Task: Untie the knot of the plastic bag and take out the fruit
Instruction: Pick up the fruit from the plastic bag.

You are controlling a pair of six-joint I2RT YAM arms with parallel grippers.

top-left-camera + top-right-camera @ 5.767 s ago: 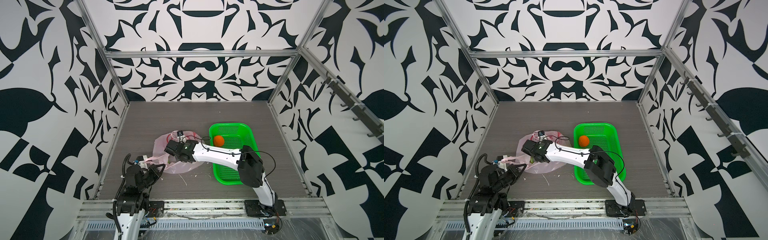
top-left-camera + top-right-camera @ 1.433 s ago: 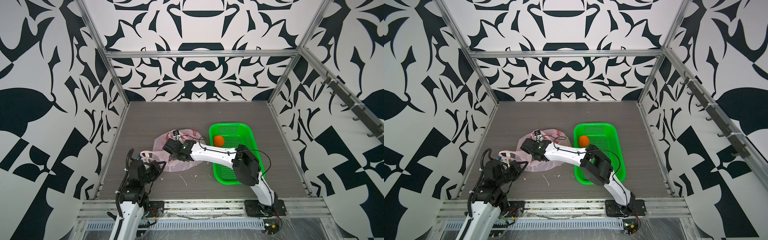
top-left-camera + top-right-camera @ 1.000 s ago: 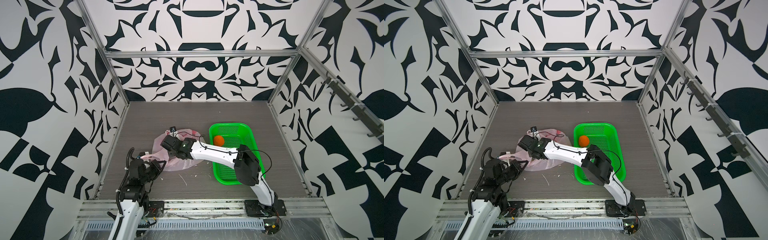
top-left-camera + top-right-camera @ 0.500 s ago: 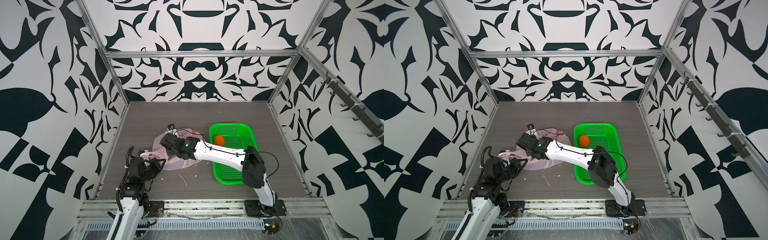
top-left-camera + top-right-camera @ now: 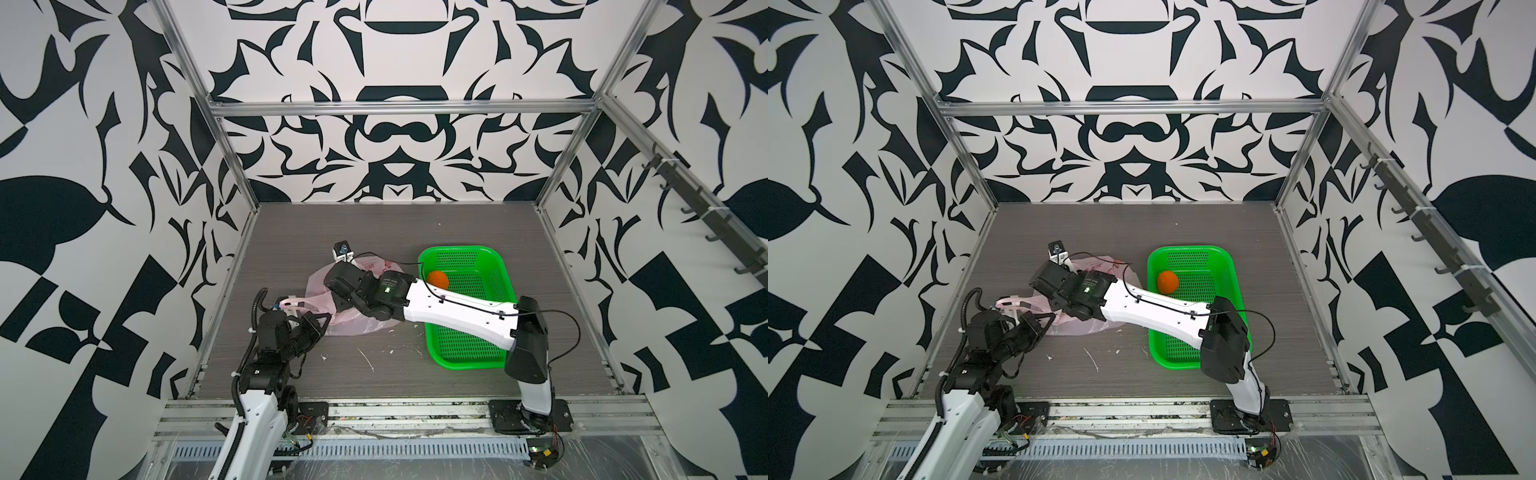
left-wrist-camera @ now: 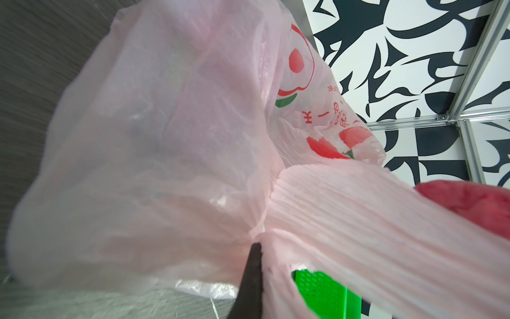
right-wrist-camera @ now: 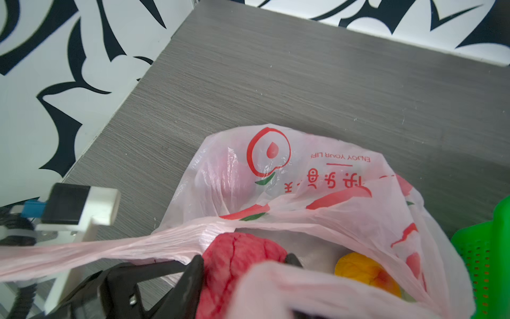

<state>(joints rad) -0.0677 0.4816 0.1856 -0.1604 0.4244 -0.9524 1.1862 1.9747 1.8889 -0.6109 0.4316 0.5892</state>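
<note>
Right arm (image 5: 457,311): white rounded shells, black joint housings, thin black cable clipped along top, green LED on wrist block, black bolted base plate. Left arm (image 5: 257,419): white lower link, black upper joints, black corrugated conduit, white zip ties. Left wrist camera (image 7: 80,204): white-and-black box, blue connector. Right gripper (image 7: 245,262): black angular fingers.

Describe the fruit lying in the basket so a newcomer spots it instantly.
Find the green basket in front of the right arm. In its far corner nearest the pink bag sits a round orange fruit, the only fruit in the basket.
</note>
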